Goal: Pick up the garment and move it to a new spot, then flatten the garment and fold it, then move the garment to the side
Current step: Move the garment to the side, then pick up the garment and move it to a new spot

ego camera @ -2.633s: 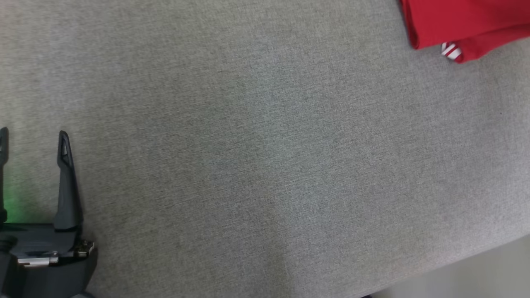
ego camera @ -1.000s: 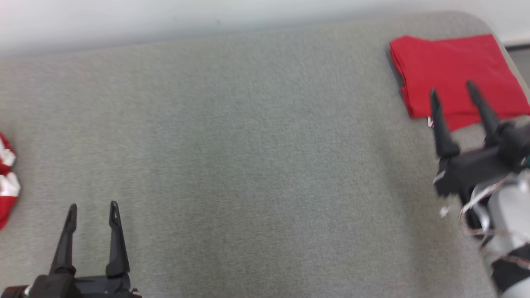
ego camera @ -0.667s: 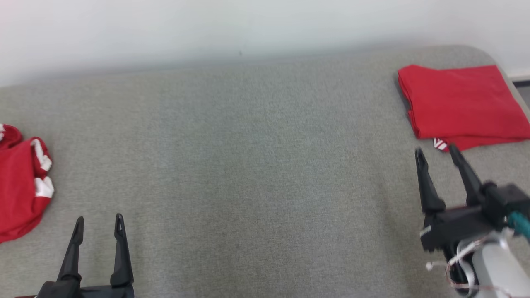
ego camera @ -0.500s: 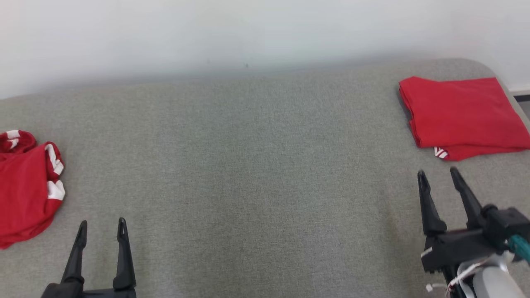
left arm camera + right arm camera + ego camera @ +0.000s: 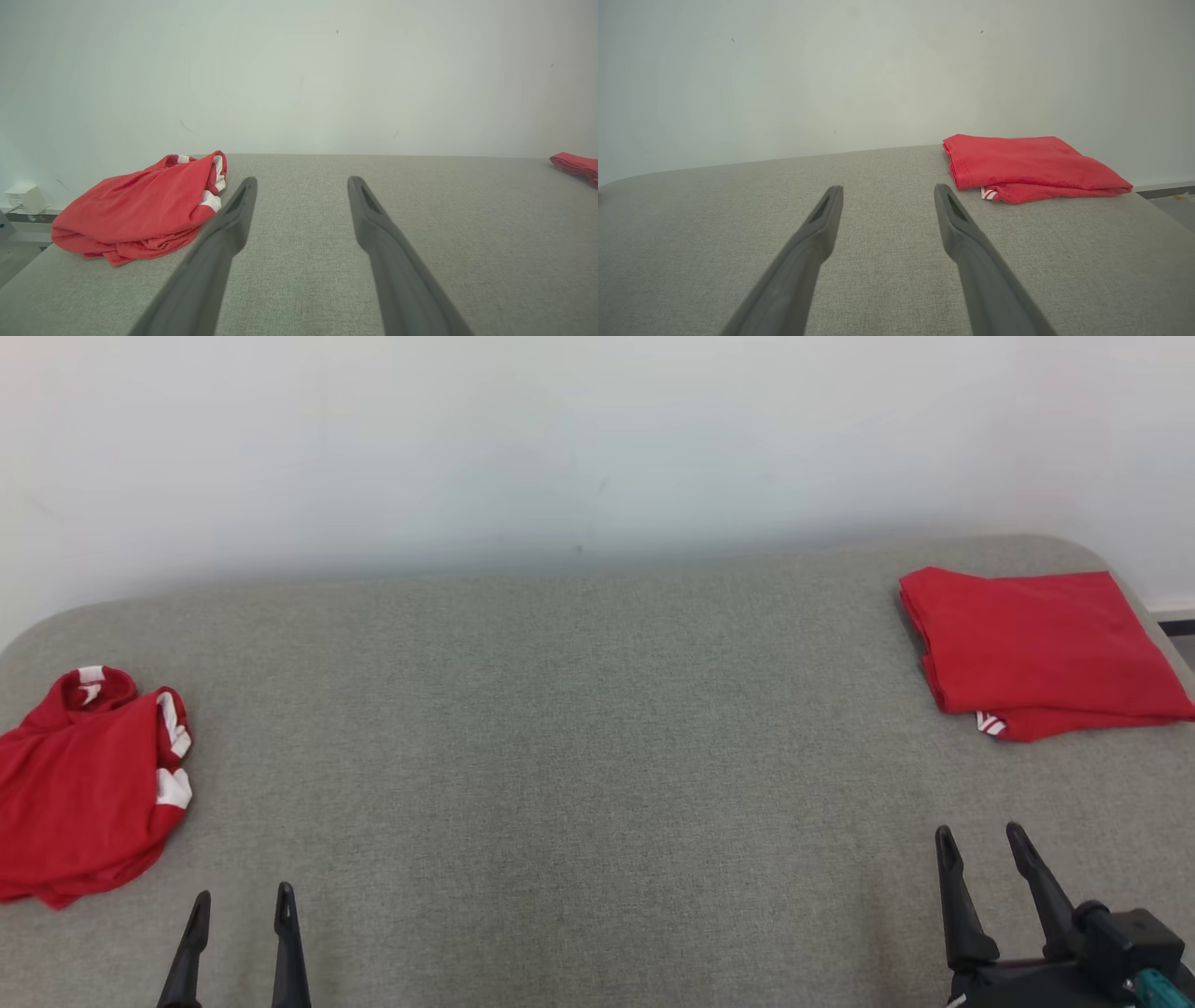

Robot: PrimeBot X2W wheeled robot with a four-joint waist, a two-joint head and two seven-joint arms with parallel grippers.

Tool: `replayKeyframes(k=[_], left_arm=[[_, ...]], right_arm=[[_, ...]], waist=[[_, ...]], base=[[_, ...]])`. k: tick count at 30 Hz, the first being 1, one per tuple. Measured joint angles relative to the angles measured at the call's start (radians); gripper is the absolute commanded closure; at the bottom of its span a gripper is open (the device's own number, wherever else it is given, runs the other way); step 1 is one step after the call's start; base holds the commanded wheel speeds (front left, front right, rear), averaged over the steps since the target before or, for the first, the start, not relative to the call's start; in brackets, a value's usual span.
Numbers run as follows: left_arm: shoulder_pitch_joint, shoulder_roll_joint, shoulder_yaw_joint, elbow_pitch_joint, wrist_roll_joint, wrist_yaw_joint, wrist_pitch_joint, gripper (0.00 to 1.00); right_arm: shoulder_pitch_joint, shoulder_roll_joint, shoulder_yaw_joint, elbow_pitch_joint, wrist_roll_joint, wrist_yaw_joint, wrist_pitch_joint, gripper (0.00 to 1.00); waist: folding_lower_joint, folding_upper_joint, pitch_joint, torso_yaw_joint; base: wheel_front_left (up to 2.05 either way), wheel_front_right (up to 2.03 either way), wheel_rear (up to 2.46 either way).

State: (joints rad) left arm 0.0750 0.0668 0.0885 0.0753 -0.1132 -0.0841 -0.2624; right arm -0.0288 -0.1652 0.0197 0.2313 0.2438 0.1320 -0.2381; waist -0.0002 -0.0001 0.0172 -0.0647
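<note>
My left end effector (image 5: 242,893) and right end effector (image 5: 979,831) both stand apart, empty, over the worktop (image 5: 579,756); the crumpled garment (image 5: 79,784) lies left.

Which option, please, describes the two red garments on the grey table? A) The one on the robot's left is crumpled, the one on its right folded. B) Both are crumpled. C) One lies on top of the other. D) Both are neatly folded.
A: the crumpled garment lies heaped at the left of the table, the folded garment flat at the far right.
</note>
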Motion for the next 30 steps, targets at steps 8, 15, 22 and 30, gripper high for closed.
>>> replayKeyframes(k=[8, 15, 22, 30], left_arm=[[0.013, 0.001, 0.008, 0.024, 0.003, -0.003, 0.000, 0.00], [0.017, 0.001, 0.007, 0.044, 0.006, -0.004, 0.000, 0.00], [0.011, 0.001, 0.007, 0.058, 0.006, -0.006, 0.000, 0.00], [0.009, 0.002, 0.012, 0.059, 0.007, -0.008, 0.000, 0.00]], right_arm=[[0.057, 0.017, -0.006, -0.021, -0.017, 0.000, 0.004, 0.00], [0.069, 0.020, -0.003, -0.020, -0.017, 0.000, 0.004, 0.00], [0.069, 0.021, -0.003, -0.017, -0.017, 0.000, 0.005, 0.00], [0.084, 0.031, -0.007, -0.015, -0.015, 0.000, 0.003, 0.00]], waist=[[0.0001, 0.0000, -0.020, 0.019], [0.0001, 0.0001, -0.023, 0.029], [0.0001, 0.0001, -0.022, 0.035], [0.0001, 0.0001, -0.025, 0.059]], base=[[0.00, 0.00, 0.00], [0.00, 0.00, 0.00], [0.00, 0.00, 0.00], [0.00, 0.00, 0.00]])
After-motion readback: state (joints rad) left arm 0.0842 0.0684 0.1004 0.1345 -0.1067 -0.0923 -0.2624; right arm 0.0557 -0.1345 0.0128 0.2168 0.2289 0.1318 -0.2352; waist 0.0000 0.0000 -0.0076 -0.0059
